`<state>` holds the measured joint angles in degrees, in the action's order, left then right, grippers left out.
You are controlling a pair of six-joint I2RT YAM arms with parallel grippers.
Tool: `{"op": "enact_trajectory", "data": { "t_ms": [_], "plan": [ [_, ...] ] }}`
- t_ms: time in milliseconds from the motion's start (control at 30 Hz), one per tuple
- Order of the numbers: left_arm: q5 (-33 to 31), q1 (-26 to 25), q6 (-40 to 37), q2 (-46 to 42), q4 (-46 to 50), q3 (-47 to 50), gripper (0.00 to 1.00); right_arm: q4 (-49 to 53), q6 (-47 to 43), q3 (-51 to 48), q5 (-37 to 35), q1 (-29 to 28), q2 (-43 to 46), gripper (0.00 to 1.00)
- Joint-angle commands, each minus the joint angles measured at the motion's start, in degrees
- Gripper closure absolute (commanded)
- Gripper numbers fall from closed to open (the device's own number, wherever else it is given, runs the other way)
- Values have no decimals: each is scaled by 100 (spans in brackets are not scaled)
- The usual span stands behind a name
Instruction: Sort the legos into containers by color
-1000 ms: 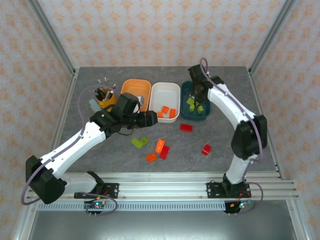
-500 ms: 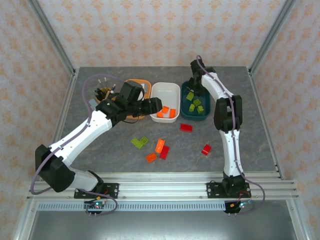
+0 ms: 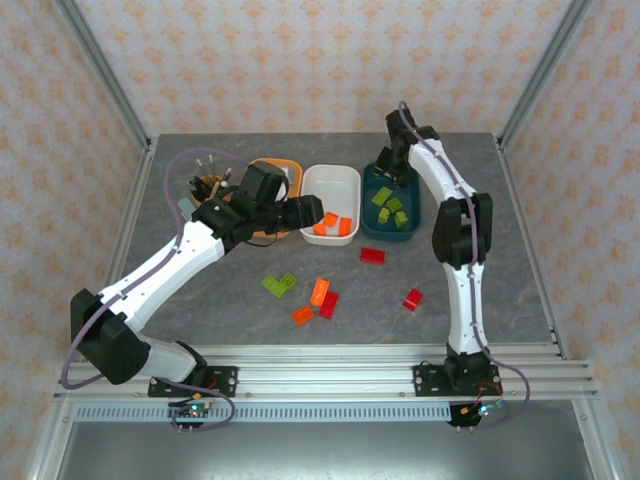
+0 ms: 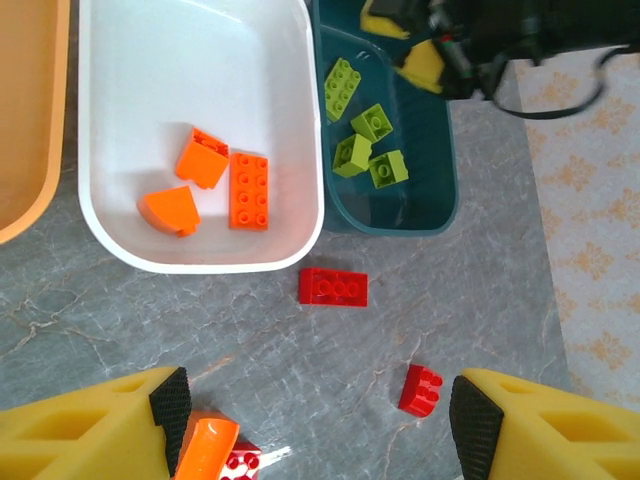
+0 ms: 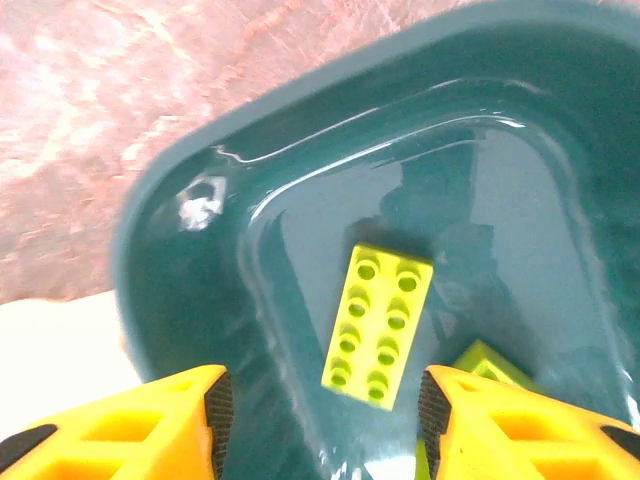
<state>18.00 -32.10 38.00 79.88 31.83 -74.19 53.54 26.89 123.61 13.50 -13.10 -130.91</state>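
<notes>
My right gripper (image 5: 325,420) hangs open over the back end of the dark teal tub (image 5: 180,290). A lime two-by-four brick (image 5: 378,325) lies flat on the tub floor below its jaws, not held. Several lime bricks (image 3: 390,208) rest in that teal tub (image 3: 392,233). My left gripper (image 4: 322,420) is open and empty, high over the table near the white tub (image 4: 200,262), which holds three orange bricks (image 4: 248,190). The orange tub (image 3: 290,165) sits left of it. Red bricks (image 4: 333,287) (image 4: 420,390), two orange bricks (image 3: 319,291) and lime bricks (image 3: 280,285) lie loose on the table.
A yellow cup of pens (image 3: 208,190) stands at the back left, beside the orange tub. My left arm (image 3: 180,260) crosses over the left of the table. Metal frame posts rise at the back corners.
My right gripper has opened and the lime brick now lies in the teal tub; the arm shifted toward the tub's back. My left gripper rose toward the white tub, then held still.
</notes>
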Motion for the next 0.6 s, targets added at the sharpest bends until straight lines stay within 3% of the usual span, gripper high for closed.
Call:
{"op": "enact_trajectory", "data": {
  "t_ms": [0, 367, 567],
  "plan": [
    [-159, 55, -82, -128, 221, -18, 28, -67, -73, -308, -321, -141, 1159, 47],
    [-51, -18, -444, -209, 693, 13, 28, -870, -182, -3436, -133, -888, 4197, 47],
    [-11, -789, -898, -11, 1007, 182, 30, -730, -52, -5331, 406, -1419, 5458, 47]
  ]
}}
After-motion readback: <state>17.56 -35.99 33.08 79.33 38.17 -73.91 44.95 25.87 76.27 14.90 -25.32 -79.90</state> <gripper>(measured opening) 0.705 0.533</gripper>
